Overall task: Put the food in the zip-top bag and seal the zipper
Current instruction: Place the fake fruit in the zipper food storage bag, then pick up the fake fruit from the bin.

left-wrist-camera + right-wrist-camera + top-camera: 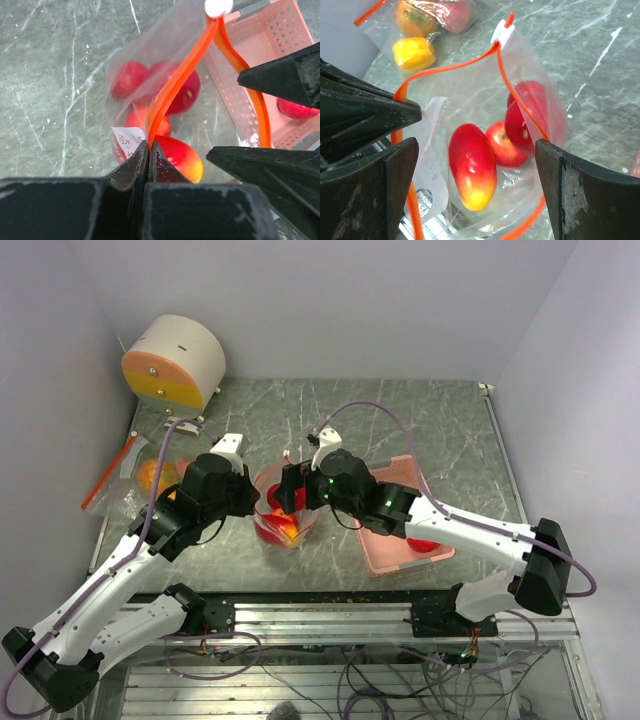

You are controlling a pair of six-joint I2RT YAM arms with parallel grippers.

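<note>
A clear zip-top bag [286, 520] with an orange zipper [172, 85] is held open at the table's middle. My left gripper [149, 149] is shut on the zipper edge at the bag's near-left side. Inside lie a red-and-yellow fruit [472, 172] and red apples [507, 146]. The white slider [502, 34] sits at the zipper's far end. My right gripper [477, 175] is open and empty right over the bag's mouth, one finger on each side. In the top view the left gripper [245, 495] and the right gripper [290, 490] meet at the bag.
A pink basket [395, 540] right of the bag holds one red fruit [425, 545]. A second bag [140, 485] at the left holds a yellow pepper [412, 54], an orange fruit [415, 17] and a pink peach [456, 12]. A round white-and-orange object [175, 362] stands back left.
</note>
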